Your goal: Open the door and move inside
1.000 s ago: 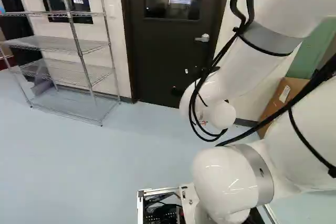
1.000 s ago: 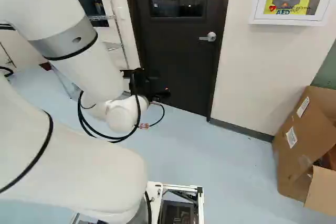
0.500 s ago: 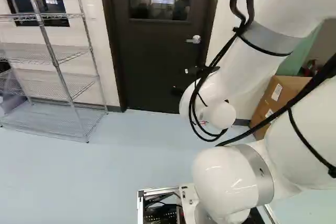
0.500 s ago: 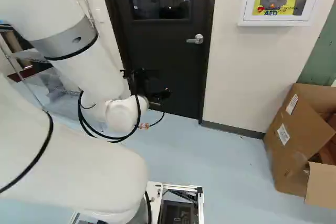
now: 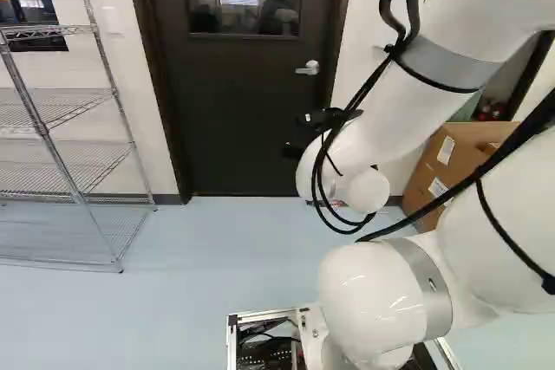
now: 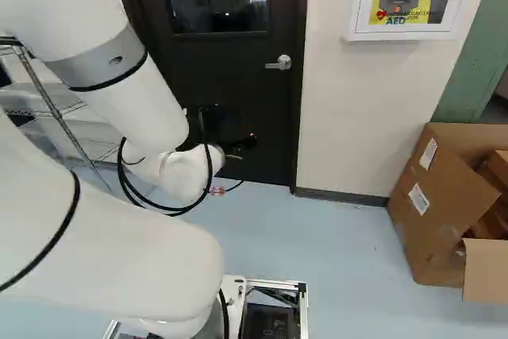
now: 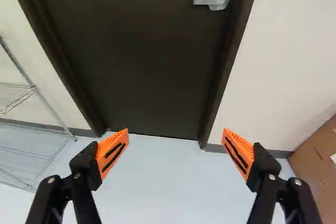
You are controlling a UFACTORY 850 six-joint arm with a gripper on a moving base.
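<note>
My jaws are wide open, empty. I'd square up to the door point(image 5: 234, 110), then align with its lever point(image 6: 282, 62), upper middle of the right base view.

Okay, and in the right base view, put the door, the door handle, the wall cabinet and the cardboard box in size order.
1. Door, partly hidden by the arm
2. Cardboard box, cut by the view's edge
3. Wall cabinet, also cut off
4. Door handle
</note>
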